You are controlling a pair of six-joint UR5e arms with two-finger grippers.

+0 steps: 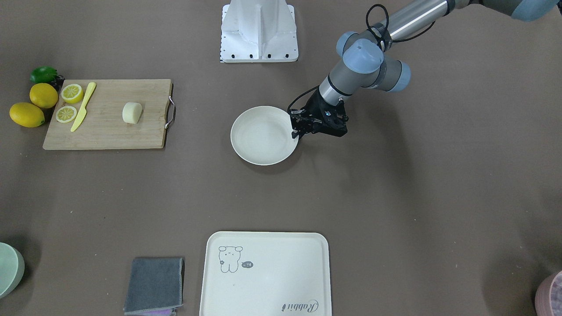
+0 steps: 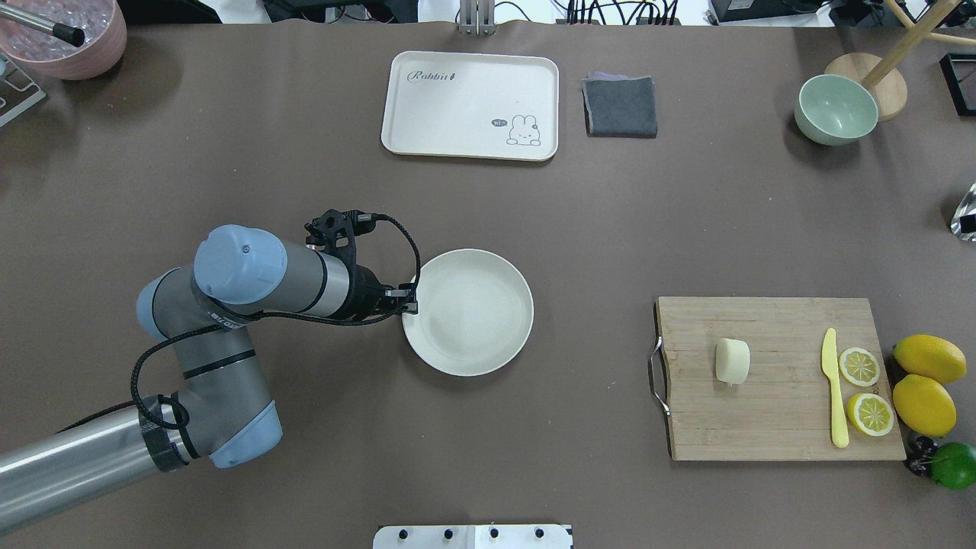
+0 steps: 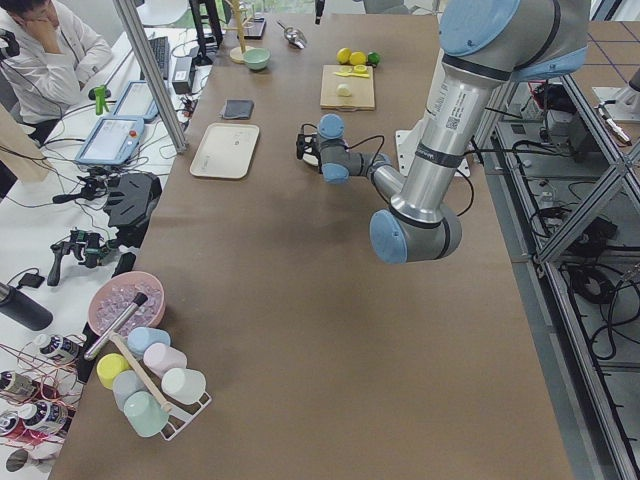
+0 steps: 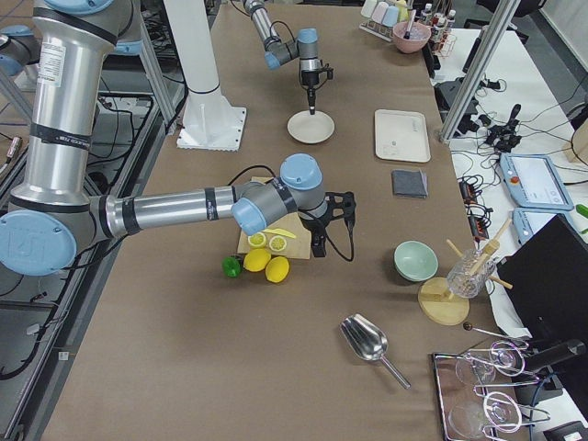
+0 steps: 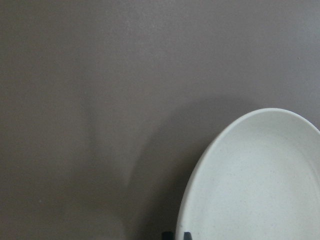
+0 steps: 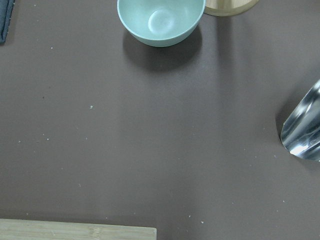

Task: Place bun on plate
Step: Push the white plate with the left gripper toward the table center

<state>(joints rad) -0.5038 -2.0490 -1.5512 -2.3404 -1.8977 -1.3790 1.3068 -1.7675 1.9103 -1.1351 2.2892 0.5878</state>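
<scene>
The pale cream bun [image 2: 732, 361] lies on a wooden cutting board [image 2: 770, 412] at the table's right side, with no gripper near it in the overhead view. The round off-white plate [image 2: 467, 311] sits empty at mid-table. My left gripper [image 2: 414, 299] is at the plate's left rim. In the left wrist view its fingertips [image 5: 166, 235] stand close together astride the rim of the plate [image 5: 250, 190], starting to open. My right gripper [image 4: 317, 250] shows only in the exterior left and right views, hanging over the board's lemon end. I cannot tell whether it is open or shut.
On the board lie a yellow knife [image 2: 834, 389] and two lemon slices [image 2: 859, 366]. Two lemons [image 2: 924, 404] and a lime [image 2: 955, 465] lie beside it. A cream tray [image 2: 470, 104], grey cloth [image 2: 621, 106] and green bowl [image 2: 835, 109] sit along the far edge, and a pink bowl [image 2: 65, 38] at the far left.
</scene>
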